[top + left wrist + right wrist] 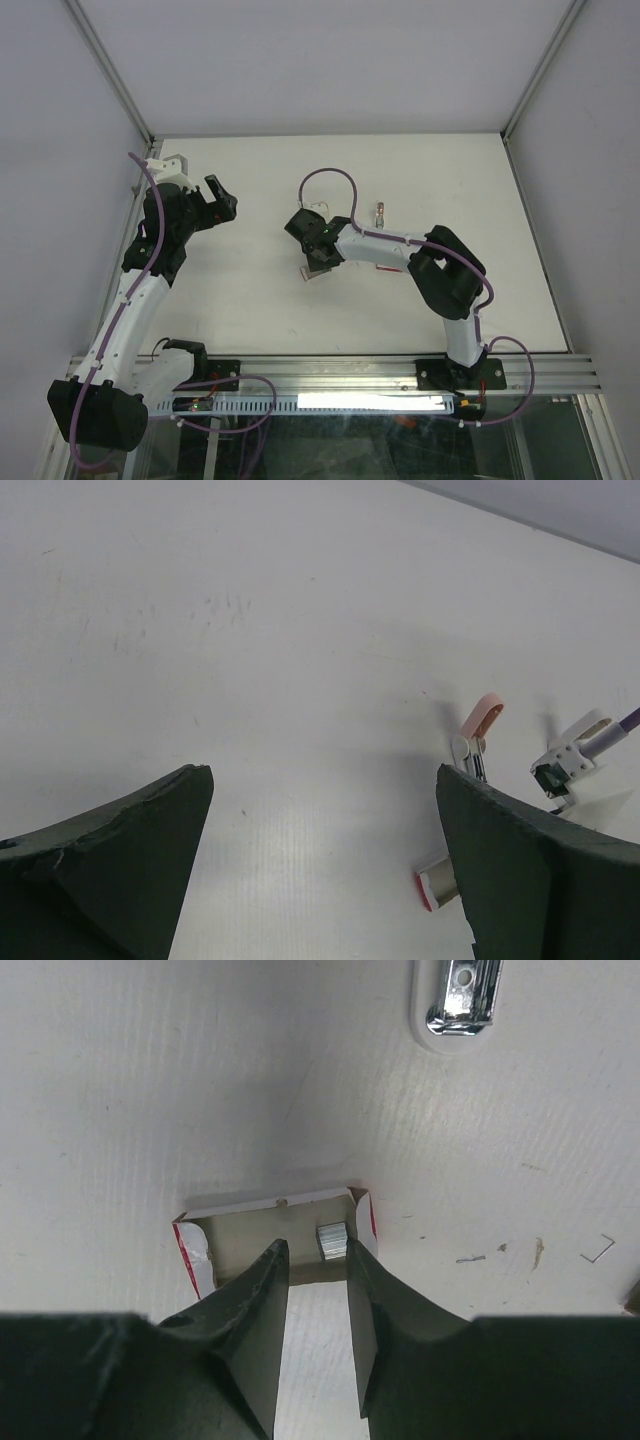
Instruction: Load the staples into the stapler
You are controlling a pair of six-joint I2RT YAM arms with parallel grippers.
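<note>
The staples box [262, 1203] lies open on the white table, its white and red flaps spread, with a silver staple strip [332, 1241] inside. My right gripper [315, 1250] is open a narrow way, both fingertips inside the box, and the strip sits just off the right finger. From above, this gripper [315, 262] sits over the box [317, 273]. The small stapler [381, 214], pink with chrome parts, lies open behind it; its chrome end shows in the right wrist view [460, 995]. My left gripper [222, 197] is wide open and empty, well to the left.
Loose bent staples [598, 1250] lie on the table right of the box. The left wrist view shows the stapler [478, 732] and the box's red end [432, 888] beside my right finger. Walls stand close on the left, back and right.
</note>
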